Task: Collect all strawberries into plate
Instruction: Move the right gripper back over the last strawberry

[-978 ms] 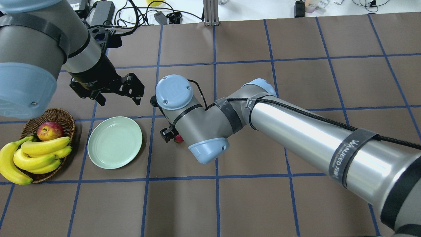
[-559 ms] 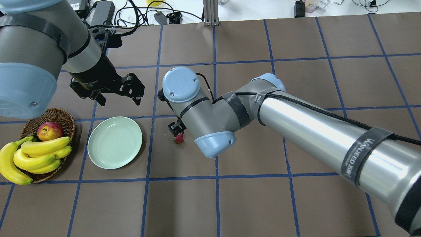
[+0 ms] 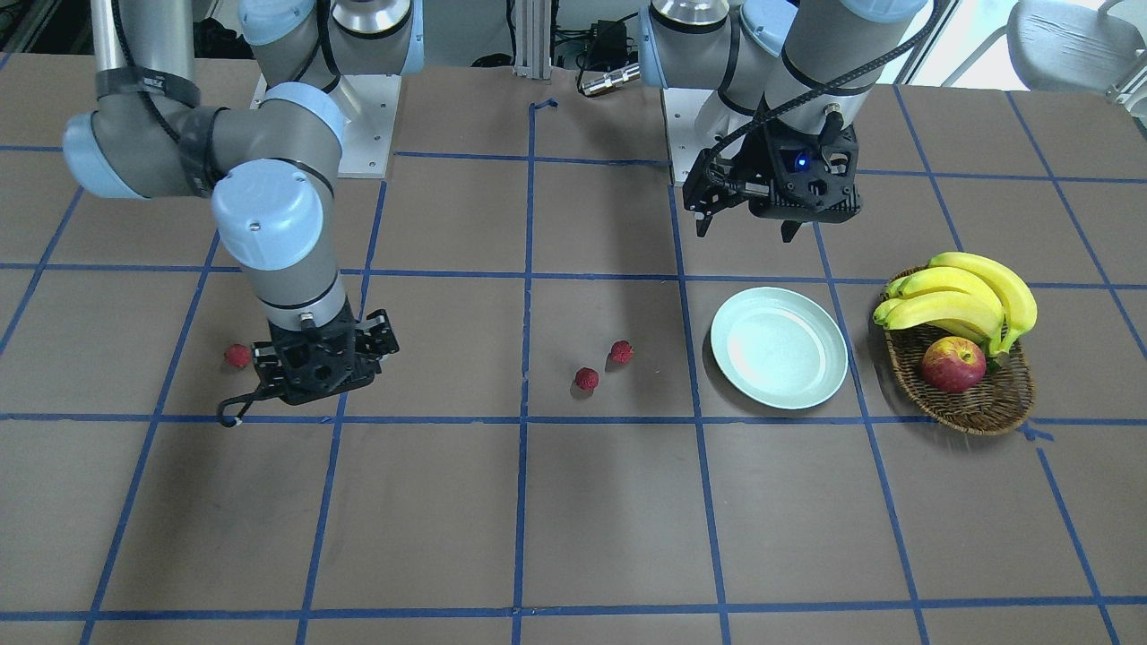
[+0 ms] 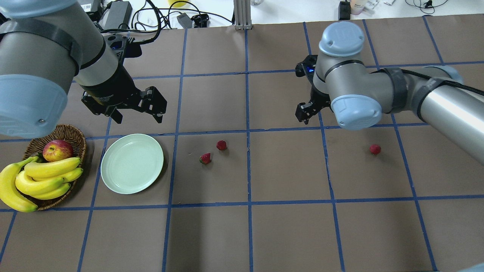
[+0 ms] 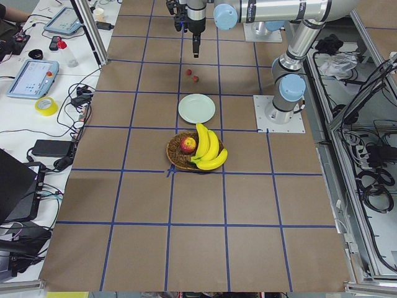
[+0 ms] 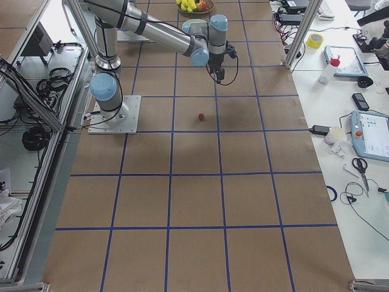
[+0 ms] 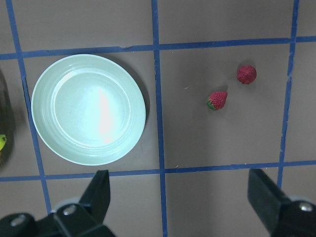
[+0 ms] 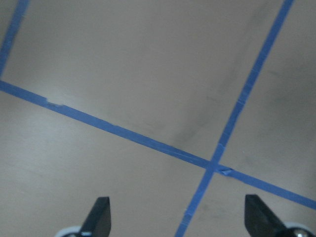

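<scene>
Brown table [image 4: 287, 234] gridded with blue tape [image 4: 248, 170]; cables [image 4: 159, 15] and a power brick [image 4: 117, 15] crowd its far edge; side benches carry tablets [image 5: 30, 77] and a yellow tape roll [image 5: 46, 106]. A wicker basket [image 4: 73, 132] with bananas [image 4: 41, 177] and an apple [image 4: 57, 150] sits just beside the mint plate [image 4: 132, 163]; two strawberries [image 4: 205, 158] lie on the table near the plate's right, one tape line between; the third strawberry [image 4: 375, 149] lies well apart on the robot's right; the left gripper [image 4: 136, 113] hovers beyond the plate, fingers spread; the right gripper [image 8: 177, 217] is spread too, holding nothing.
</scene>
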Robot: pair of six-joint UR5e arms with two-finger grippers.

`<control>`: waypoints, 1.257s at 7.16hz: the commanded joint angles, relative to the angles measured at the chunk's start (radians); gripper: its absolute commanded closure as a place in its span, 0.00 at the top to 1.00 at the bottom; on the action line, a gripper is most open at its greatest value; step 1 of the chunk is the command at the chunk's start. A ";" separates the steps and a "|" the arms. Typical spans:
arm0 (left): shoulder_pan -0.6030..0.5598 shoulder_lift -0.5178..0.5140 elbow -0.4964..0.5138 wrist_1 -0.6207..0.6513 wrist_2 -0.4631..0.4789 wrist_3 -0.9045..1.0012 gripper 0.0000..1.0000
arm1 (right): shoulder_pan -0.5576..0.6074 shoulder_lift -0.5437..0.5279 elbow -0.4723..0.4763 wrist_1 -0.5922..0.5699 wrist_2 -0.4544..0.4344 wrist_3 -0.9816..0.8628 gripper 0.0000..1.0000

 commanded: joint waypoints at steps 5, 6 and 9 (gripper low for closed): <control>0.000 0.003 -0.008 0.008 -0.001 -0.001 1.00 | -0.267 -0.014 0.142 0.000 0.025 -0.198 0.92; 0.000 0.003 -0.007 0.010 -0.001 -0.003 1.00 | -0.267 -0.007 0.174 -0.014 0.019 -0.208 0.91; 0.000 0.003 -0.007 0.008 -0.001 -0.003 1.00 | -0.269 -0.005 0.183 -0.046 0.010 -0.231 0.84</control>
